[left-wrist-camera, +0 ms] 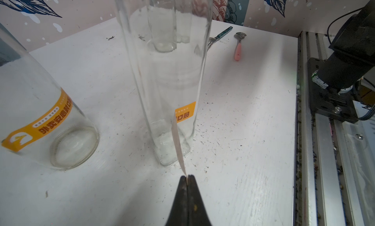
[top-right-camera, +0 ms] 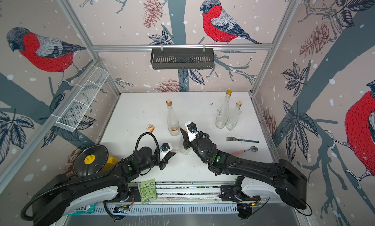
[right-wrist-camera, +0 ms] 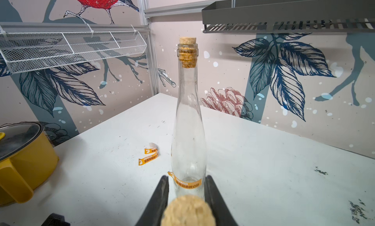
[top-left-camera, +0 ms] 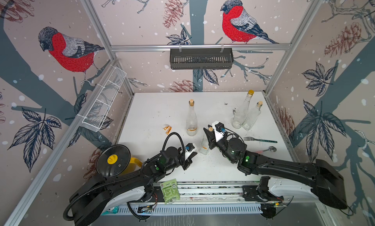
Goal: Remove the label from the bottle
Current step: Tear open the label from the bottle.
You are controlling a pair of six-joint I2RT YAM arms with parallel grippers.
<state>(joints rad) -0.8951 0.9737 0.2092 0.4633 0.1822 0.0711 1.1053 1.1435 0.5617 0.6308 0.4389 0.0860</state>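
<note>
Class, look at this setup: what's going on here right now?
Two robot arms are peeling a label off the small square clear glass bottle. The right claw grips its corked neck, holding it upright. The left claw is shut on the free end of the orange paper label strip, whose other end is stuck to the glass. Nearby, the tall clear corked bottle has its label on, and a peeled orange label lies on the white table.

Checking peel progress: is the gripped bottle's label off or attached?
Partly off: left gripper pinches one end of the label; orange end sticks to the bottle.
</note>
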